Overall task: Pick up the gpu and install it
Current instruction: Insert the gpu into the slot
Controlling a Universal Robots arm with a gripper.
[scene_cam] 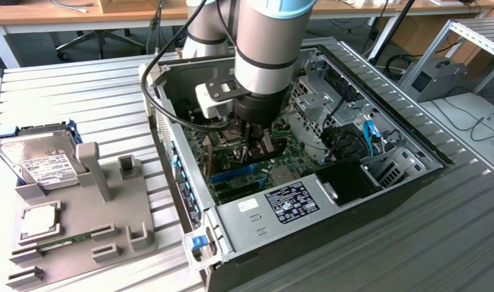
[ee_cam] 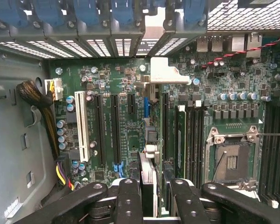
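Holding gpu (ee_cam: 149, 184) edge-on in the claw (ee_cam: 149, 200), down inside the open PC case (scene_cam: 393, 182) over the motherboard (ee_cam: 126, 79).

Claw fingers (ee_cam: 128, 200) pinch the card's top edge from both sides, jaws partly closed on it; the card hangs vertical with its metal bracket (ee_cam: 165, 74) toward the rear slot covers (ee_cam: 98, 18), lined up near the expansion slots (ee_cam: 102, 126) beside the white slot (ee_cam: 81, 126). Can't tell whether the edge connector is seated yet. Judgement: card is light, stiff, thin and fragile; bare PCB is slick, so grip the top edge mid-length, clear of the fan block, and keep it square to avoid bending. Fixture tray (scene_cam: 76, 237) with hard drive (scene_cam: 40, 161) sits on the desk (scene_cam: 84, 103), well apart.
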